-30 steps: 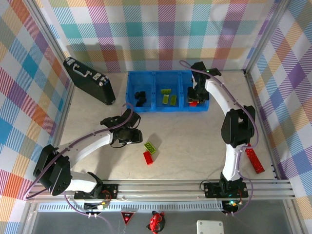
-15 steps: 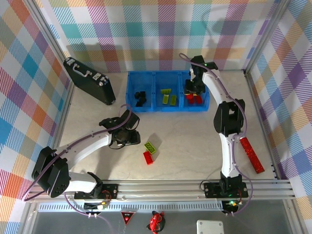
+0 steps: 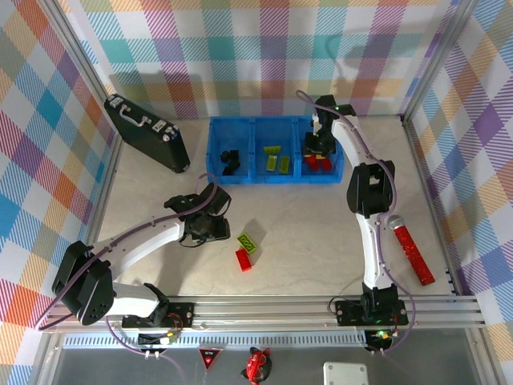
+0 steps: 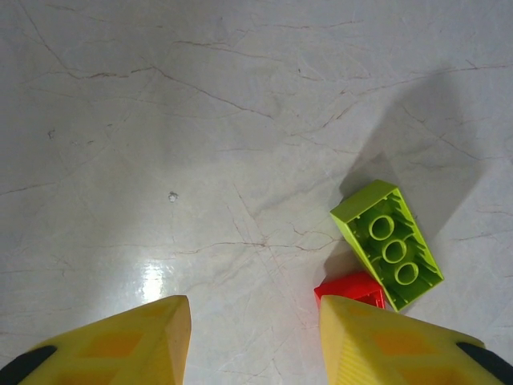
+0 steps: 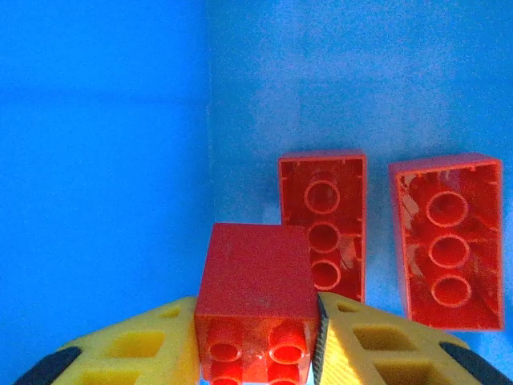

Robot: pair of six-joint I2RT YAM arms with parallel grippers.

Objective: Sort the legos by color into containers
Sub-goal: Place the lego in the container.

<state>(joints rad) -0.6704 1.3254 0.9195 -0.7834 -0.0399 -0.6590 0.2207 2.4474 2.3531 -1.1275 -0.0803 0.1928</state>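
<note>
From above: left pincer (image 3: pixel 210 227) low over the pale counter (image 3: pixel 304 216), just left of two loose pieces. These are a lime-green lego (image 3: pixel 248 241) and, against its near side, a loose red lego (image 3: pixel 243 259). At the far side, the blue tray (image 3: pixel 276 180) with three compartments. Black legos (image 3: pixel 232 159) in the left one, lime-green pieces (image 3: pixel 276 159) in the middle one, red pieces (image 3: pixel 321 163) in the right one. Right pincer (image 3: pixel 319 148) reaching down into that right compartment. Black case (image 3: pixel 147 132) at far left, red glittery stick (image 3: pixel 413 255) at right, well apart from the tray.

From the left wrist: yellow fingers (image 4: pixel 128 345) partly apart, with nothing between them but bare counter (image 4: pixel 160 120). Left pincer (image 4: pixel 255 337) therefore empty. Ahead and to the right, the lime-green lego (image 4: pixel 389 245) lying hollow side up, with the loose red lego (image 4: pixel 351 289) touching its lower corner, both clear of the fingertips.

From the right wrist: right pincer (image 5: pixel 256 345) closed tight on a held red lego (image 5: pixel 258 281), studs facing the camera. Yellow fingers (image 5: pixel 136 345) pressed to both its sides. Beyond it, on the blue compartment floor (image 5: pixel 104 120), two resting red legos (image 5: pixel 323 233), hollow sides up and side by side. Held piece near the compartment's corner.
</note>
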